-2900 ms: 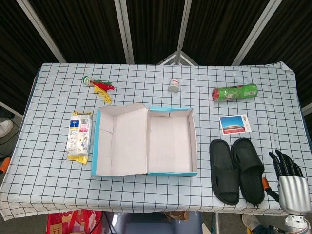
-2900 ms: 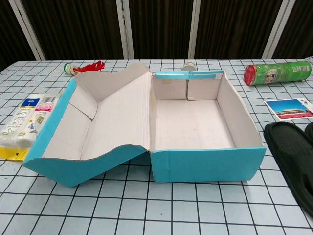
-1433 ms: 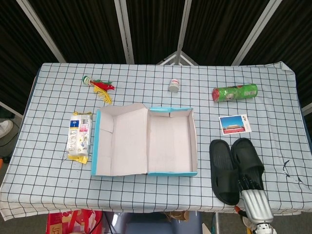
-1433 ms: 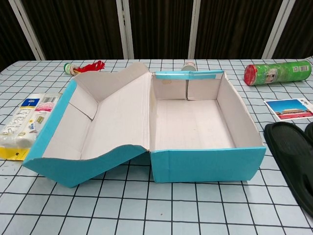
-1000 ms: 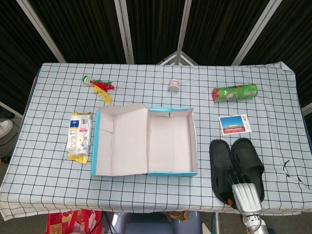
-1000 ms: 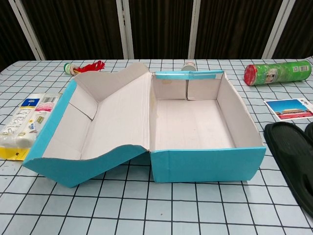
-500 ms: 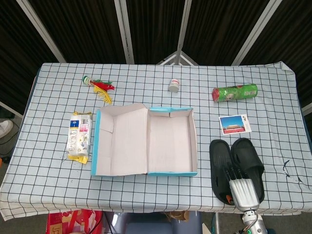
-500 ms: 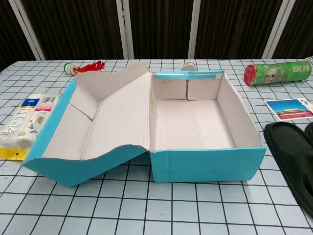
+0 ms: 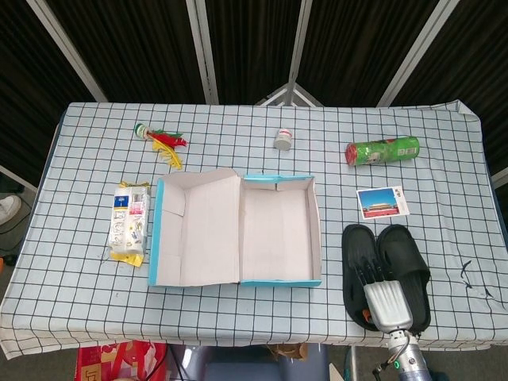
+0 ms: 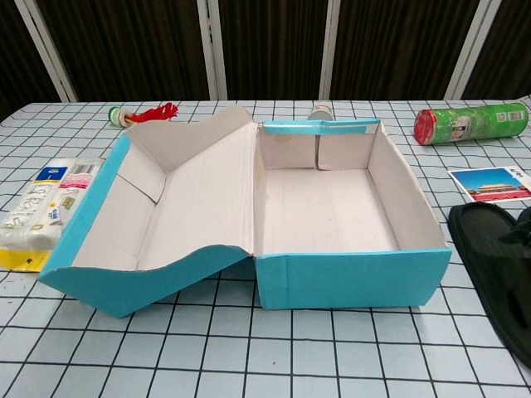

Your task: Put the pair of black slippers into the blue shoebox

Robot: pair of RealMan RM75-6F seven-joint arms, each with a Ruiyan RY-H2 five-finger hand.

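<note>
**Slippers waiting beside an open shoebox, hand over them**

Slippers (image 9: 386, 274), a black pair lying side by side, sit on the checked table (image 9: 262, 131) just to the right of the blue shoebox (image 9: 317, 238), near its front corner. The shoebox is open and has nothing in it, its lid folded out flat to the left. The robot's right hand (image 9: 383, 295) is over the pair, dark fingers (image 9: 368, 270) pointing away from the robot and reaching across the slippers at about the gap between them. Whether the fingers have closed on anything, or even touch the soles, cannot be told from above; the chest view shows only the edge of one slipper and a dark shape at the frame's margin. The left hand is not in view.

The main risk, judging from this layout, is catching only one slipper: the hand sits over the seam, so a closing grasp could pinch one sole and push the other away, toward the table's near edge. Soft, flat soles may also bend and slide free during the lift. A postcard (image 9: 382, 202) lies just behind the slippers, on the far side from the robot, and could be nudged. On the way over, a drooping slipper could snag the shoebox's right wall.
</note>
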